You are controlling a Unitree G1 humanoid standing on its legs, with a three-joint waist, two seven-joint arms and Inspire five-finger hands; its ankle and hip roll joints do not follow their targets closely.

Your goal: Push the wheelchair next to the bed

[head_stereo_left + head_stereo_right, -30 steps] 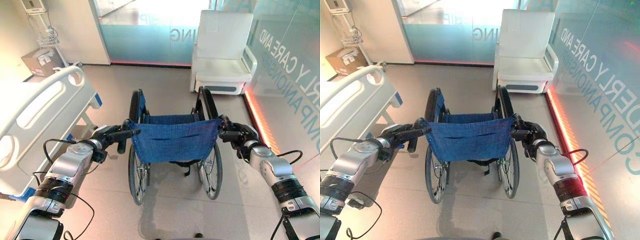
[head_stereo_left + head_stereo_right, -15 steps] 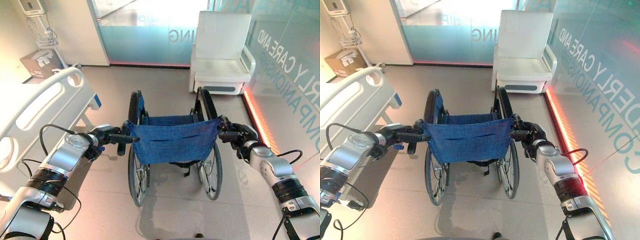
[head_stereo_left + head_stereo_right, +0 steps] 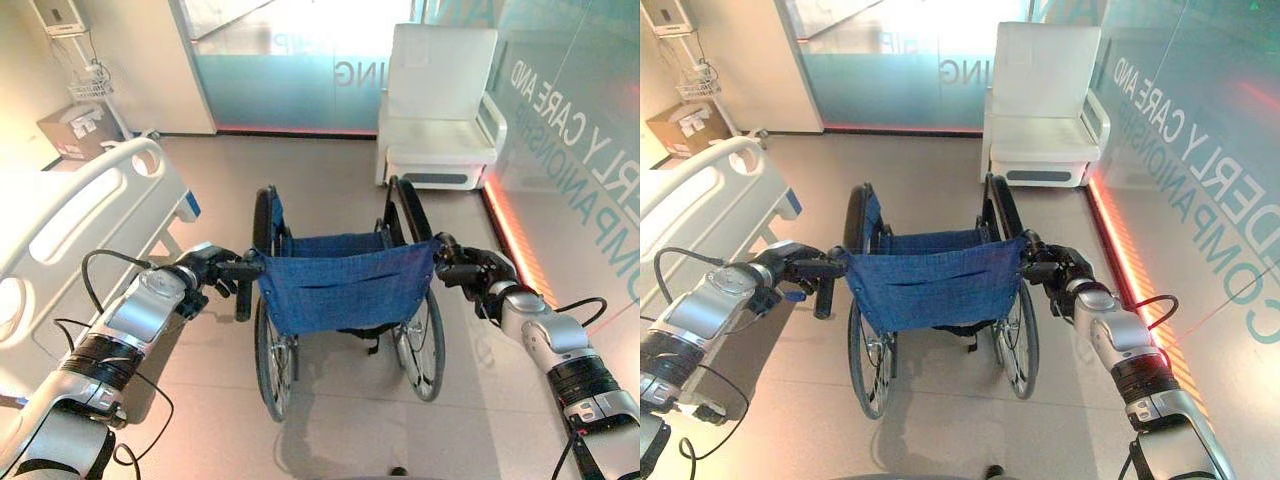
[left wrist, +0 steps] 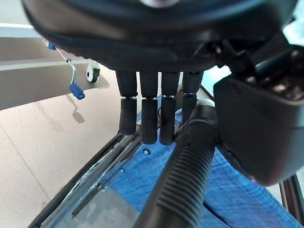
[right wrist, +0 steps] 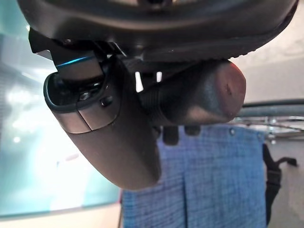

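My left hand (image 3: 205, 272) has its fingers (image 4: 148, 114) straight beside the ribbed left push handle (image 4: 183, 175), with the thumb on the other side of the grip. My right hand (image 3: 478, 275) is wrapped round the right push handle (image 5: 202, 97), whose rounded end sticks out past the thumb. Between the two handles hangs the blue cloth back (image 3: 343, 285) of the wheelchair (image 3: 930, 300), which stands upright on the pale tiled floor (image 3: 330, 180) with its large wheels (image 3: 268, 350) on the ground, facing away from me. The bed (image 3: 70, 225), with a white side rail, lies to my left; the wheelchair is near its foot end, with a strip of floor between them. Farther ahead, to the right, a white armchair (image 3: 440, 100) stands against the glass wall (image 3: 290, 60), well apart from the wheelchair. A cardboard box (image 3: 75, 130) sits beyond the bed, at far left.
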